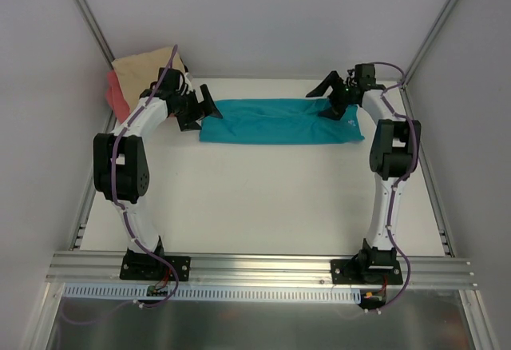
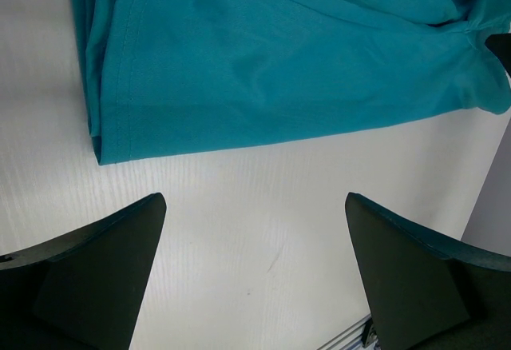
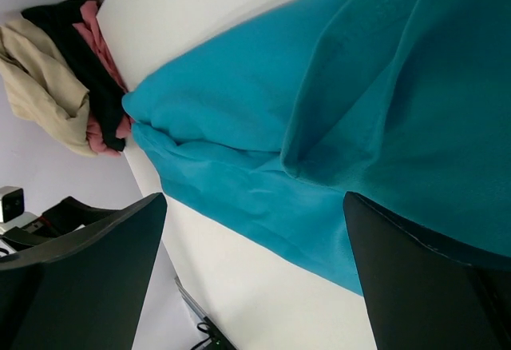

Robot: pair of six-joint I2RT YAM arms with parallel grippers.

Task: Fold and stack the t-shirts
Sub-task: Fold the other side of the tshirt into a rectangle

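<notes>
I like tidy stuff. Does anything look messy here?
Yes. The tan t-shirt and the pink t-shirt sit crumpled in the far left corner, not folded. The teal t-shirt lies flat in a long strip.

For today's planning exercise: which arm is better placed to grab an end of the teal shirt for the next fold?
Probably right: the right gripper hangs open over the teal shirt; the left gripper frames bare table beside it.

Lab cell: white walls (image 1: 239, 14), aluminium rail (image 1: 263, 266)
</notes>
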